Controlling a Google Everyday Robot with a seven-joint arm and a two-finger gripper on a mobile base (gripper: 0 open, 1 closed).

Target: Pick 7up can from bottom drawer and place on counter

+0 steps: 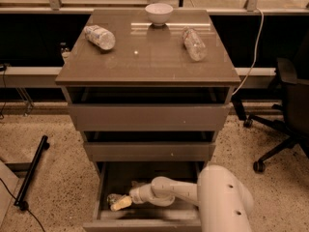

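Your small pale green-and-silver 7up can sits at the very tip of the gripper, inside the open grey bottom drawer. You cannot tell which way its long axis runs, but the gripper has not closed on it. The drawer's left wall stands just left of the gripper and its front lip lies near. The middle drawer front overhangs above, and the glossy grey-brown counter is well above, bare at its centre.
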